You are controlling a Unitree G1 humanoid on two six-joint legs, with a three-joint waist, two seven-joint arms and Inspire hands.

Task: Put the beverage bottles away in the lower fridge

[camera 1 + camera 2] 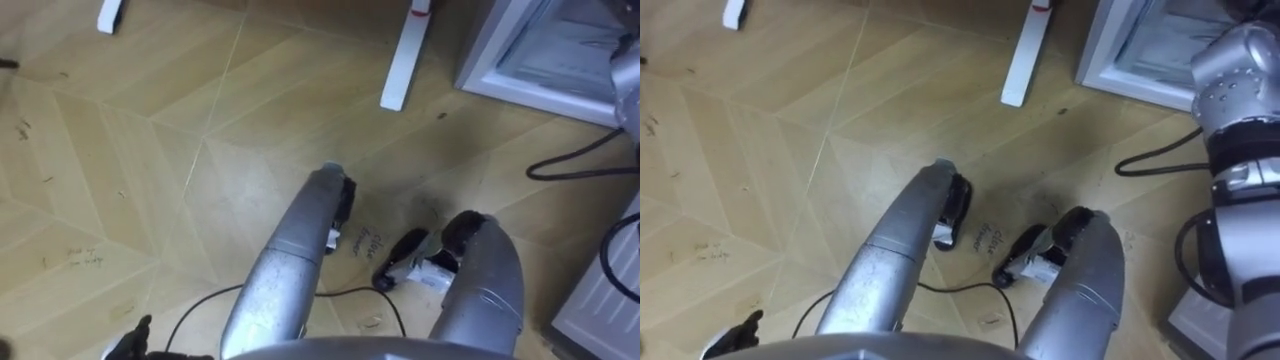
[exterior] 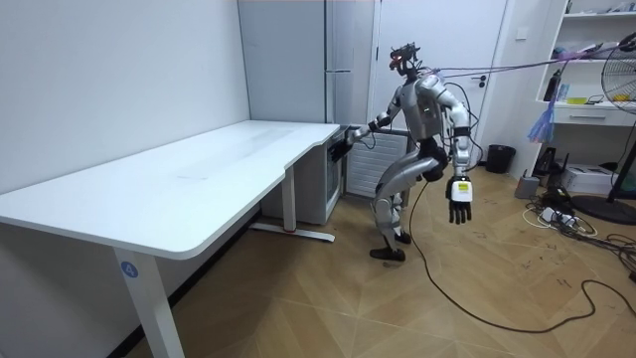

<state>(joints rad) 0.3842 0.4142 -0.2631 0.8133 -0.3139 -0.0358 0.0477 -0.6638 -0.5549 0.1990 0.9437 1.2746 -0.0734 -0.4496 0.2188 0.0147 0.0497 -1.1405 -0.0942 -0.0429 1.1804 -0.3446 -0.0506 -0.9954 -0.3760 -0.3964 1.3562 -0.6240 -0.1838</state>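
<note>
Room view: stands at the bench (image 2: 248, 149) end, reaches right hand (image 2: 350, 129) to the fridge (image 2: 320, 187), grip untellable, hangs left hand (image 2: 458, 199) open and empty; probably the door step, cannot tell where the drinks are, next needs fetching one.

The premises presented as an office-type room. A long white L-shaped desk (image 2: 199, 169) stood against plain white walls on a pale wood parquet floor (image 2: 328, 318). A white wall shelf unit (image 2: 596, 111), a standing fan (image 2: 622, 78), a small black waste bin (image 2: 500, 157) and a tall grey two-door fridge (image 2: 333, 60) furnished the far end.
</note>
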